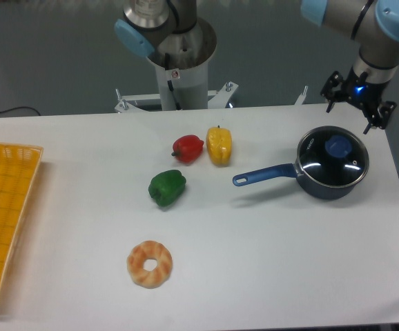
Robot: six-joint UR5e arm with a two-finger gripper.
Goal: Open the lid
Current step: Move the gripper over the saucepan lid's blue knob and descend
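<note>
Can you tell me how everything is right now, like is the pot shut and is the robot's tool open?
lid: shut, sitting on the pot, not held
saucepan: upright, covered, handle pointing left
tool: open, empty, in the air behind the pot
red pepper: lying on the table
yellow pepper: beside the red one
green pepper: lying alone
donut: lying flat
yellow basket: at the table's left edge
</note>
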